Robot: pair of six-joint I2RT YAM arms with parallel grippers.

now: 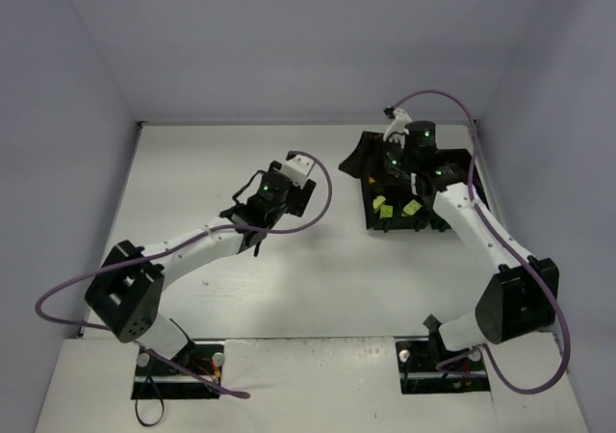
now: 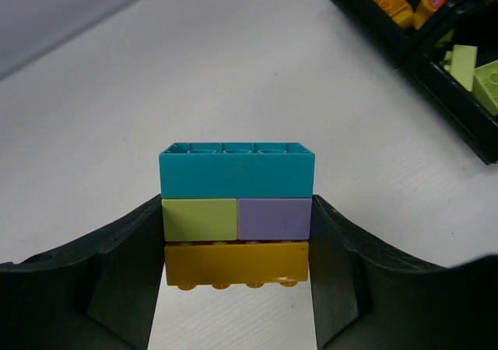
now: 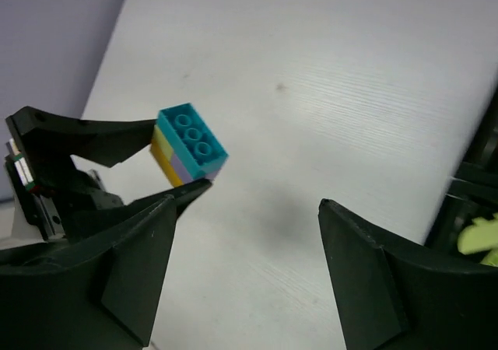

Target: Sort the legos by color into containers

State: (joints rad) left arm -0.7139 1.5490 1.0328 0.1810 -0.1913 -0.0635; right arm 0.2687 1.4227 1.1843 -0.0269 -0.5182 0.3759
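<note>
A joined stack of legos [image 2: 237, 210] sits between my left gripper's [image 2: 237, 237] jaws: a cyan brick on top, a yellow-green and a purple one side by side below it, an orange one at the bottom. The jaws are shut on the stack's two ends, above the white table. The right wrist view shows the same stack [image 3: 191, 144] held in the air at its left. My right gripper [image 3: 245, 204] stands open with nothing between its fingers, at the black container tray [image 1: 369, 159]. In the top view the left gripper [image 1: 306, 191] is left of the tray.
The tray's near wall [image 2: 405, 50] lies at the upper right of the left wrist view, with orange bricks [image 2: 389, 4] in one compartment and yellow-green ones [image 2: 467, 66] in the compartment beside it. Grey walls close the table on three sides.
</note>
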